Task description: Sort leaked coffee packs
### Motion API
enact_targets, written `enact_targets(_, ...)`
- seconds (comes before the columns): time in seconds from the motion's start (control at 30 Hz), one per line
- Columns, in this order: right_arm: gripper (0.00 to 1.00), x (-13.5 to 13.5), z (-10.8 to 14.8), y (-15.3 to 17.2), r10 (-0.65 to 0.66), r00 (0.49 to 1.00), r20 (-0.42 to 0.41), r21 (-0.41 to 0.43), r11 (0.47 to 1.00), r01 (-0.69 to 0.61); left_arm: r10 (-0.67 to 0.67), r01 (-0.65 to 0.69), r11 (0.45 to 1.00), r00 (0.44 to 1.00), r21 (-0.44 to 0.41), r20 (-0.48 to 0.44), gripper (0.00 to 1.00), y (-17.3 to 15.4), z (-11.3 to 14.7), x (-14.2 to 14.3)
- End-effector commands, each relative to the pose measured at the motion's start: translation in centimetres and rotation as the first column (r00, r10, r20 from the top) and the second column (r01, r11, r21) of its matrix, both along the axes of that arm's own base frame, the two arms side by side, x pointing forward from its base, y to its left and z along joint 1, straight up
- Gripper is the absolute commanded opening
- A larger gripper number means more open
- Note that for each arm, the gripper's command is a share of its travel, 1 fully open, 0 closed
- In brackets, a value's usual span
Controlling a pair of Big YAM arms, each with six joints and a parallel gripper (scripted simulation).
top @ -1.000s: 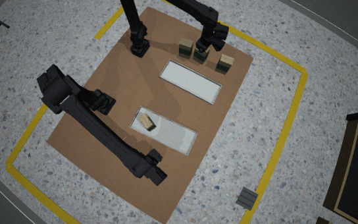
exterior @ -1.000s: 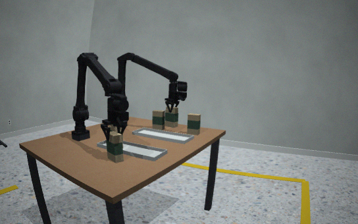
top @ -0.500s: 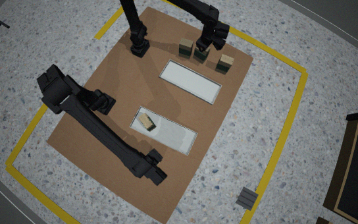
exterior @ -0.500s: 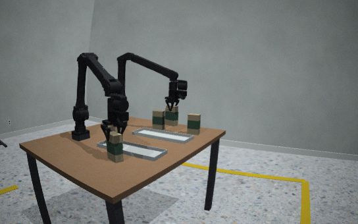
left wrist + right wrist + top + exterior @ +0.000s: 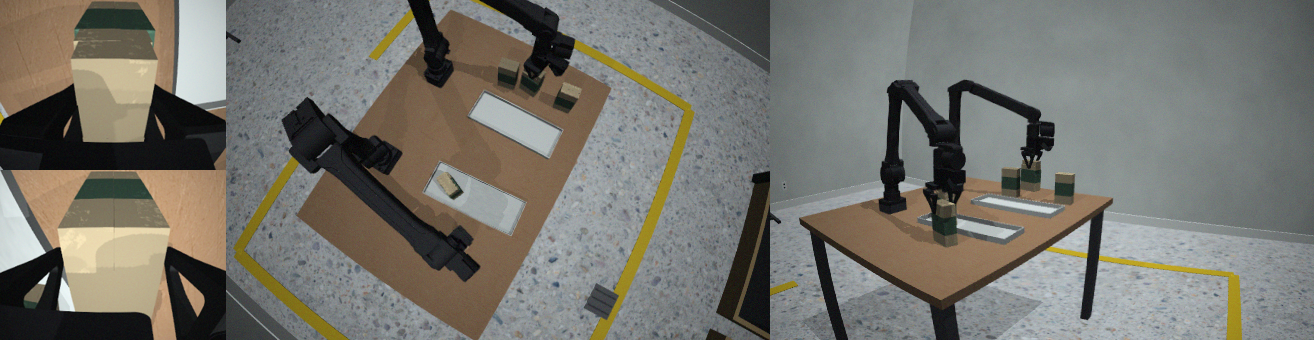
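My left gripper [image 5: 537,74] [image 5: 1029,165] [image 5: 114,84] is shut on a tan and green coffee pack [image 5: 532,84] [image 5: 1031,177] [image 5: 114,68], upright and apparently slightly above the bench. In the left wrist view its tan upper part looks narrower than its green band. My right gripper [image 5: 944,202] [image 5: 114,254] is closed around an upright pack [image 5: 945,225] [image 5: 114,238]; no gaps show beside the fingers. Other packs stand at the far row's left [image 5: 508,73] [image 5: 1010,182] and right [image 5: 568,97] [image 5: 1064,188]. Another pack [image 5: 449,185] is turned askew in the near tray [image 5: 508,215] [image 5: 990,231].
The far tray [image 5: 516,122] [image 5: 1020,205], with nothing in it, lies beside the far row, between that row and the near tray. A neighbouring pack stands close to the left gripper. The near tray's rim [image 5: 28,219] runs close by the right gripper's pack.
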State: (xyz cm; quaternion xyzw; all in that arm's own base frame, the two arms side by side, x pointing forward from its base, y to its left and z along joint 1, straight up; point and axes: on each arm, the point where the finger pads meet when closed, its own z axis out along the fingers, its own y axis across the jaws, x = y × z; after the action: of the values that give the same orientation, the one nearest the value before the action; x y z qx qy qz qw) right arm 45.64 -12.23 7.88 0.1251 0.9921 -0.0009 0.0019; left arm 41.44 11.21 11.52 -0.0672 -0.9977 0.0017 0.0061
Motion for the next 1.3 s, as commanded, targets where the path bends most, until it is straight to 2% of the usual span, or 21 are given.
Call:
enact_targets(0.0, 0.79, 0.4, -0.2, 0.7, 0.005, 1.000, -0.002, 0.003, 1.000, -0.005, -0.009, 0.008, 1.000, 0.997, 0.020, 0.076, 0.26, 0.9, 3.1, 2.4)
enact_targets(0.23, 0.79, 0.4, -0.2, 0.7, 0.005, 1.000, -0.002, 0.003, 1.000, -0.005, -0.009, 0.008, 1.000, 0.997, 0.020, 0.076, 0.26, 0.9, 3.1, 2.4)
enact_targets(0.27, 0.26, 0.4, -0.2, 0.7, 0.005, 1.000, -0.002, 0.003, 1.000, -0.005, -0.009, 0.008, 1.000, 0.997, 0.020, 0.076, 0.26, 0.9, 3.1, 2.4)
enact_targets(0.33, 0.26, 0.4, -0.2, 0.7, 0.005, 1.000, -0.002, 0.003, 1.000, -0.005, -0.009, 0.008, 1.000, 0.997, 0.020, 0.076, 0.26, 0.9, 3.1, 2.4)
enact_targets(0.37, 0.26, 1.1, 1.1, -0.1, 0.002, 1.000, 0.030, -0.007, 1.000, -0.002, -0.009, 0.008, 1.000, 0.997, 0.020, 0.076, 0.26, 0.9, 3.1, 2.4)
enact_targets(0.47, 0.26, 1.1, 1.1, -0.1, 0.002, 1.000, 0.030, -0.007, 1.000, -0.002, -0.009, 0.008, 1.000, 0.997, 0.020, 0.076, 0.26, 0.9, 3.1, 2.4)
enact_targets(0.57, 0.26, 1.1, 1.1, -0.1, 0.002, 1.000, 0.030, -0.007, 1.000, -0.002, -0.004, 0.002, 1.000, 0.996, 0.020, 0.091, 0.26, -1.0, 3.6, 2.7)
enact_targets(0.63, 0.26, 1.1, 1.1, -0.1, 0.002, 1.000, 0.030, -0.007, 1.000, -0.002, -0.004, 0.002, 1.000, 0.996, 0.020, 0.091, 0.26, -1.0, 3.6, 2.7)
enact_targets(0.77, 0.26, 1.1, 1.1, -0.1, 0.002, 1.000, 0.030, -0.007, 1.000, -0.002, -0.003, 0.002, 1.000, 0.999, 0.007, 0.040, 0.26, -3.1, 1.5, 0.8)
enact_targets(0.9, 0.26, 1.1, 1.1, -0.1, 0.002, 1.000, 0.030, -0.007, 1.000, -0.002, -0.003, 0.002, 1.000, 0.998, 0.011, 0.067, 0.26, -4.5, 2.4, 1.8)
enact_targets(1.0, 0.26, 1.1, 1.1, -0.1, 0.002, 1.000, 0.030, -0.007, 1.000, -0.002, -0.003, 0.002, 1.000, 0.999, 0.006, 0.041, 0.26, -5.9, 1.5, 0.9)
enact_targets(1.07, 0.26, 1.1, 1.1, -0.1, 0.002, 1.000, 0.030, -0.007, 1.000, -0.002, -0.003, 0.002, 1.000, 0.998, 0.008, 0.062, 0.26, -6.6, 2.2, 1.7)
enact_targets(1.27, 0.26, 1.1, 1.1, -0.1, 0.002, 1.000, 0.030, -0.007, 1.000, -0.002, -0.003, 0.002, 1.000, 0.999, 0.006, 0.049, 0.26, -8.3, 1.8, 1.3)
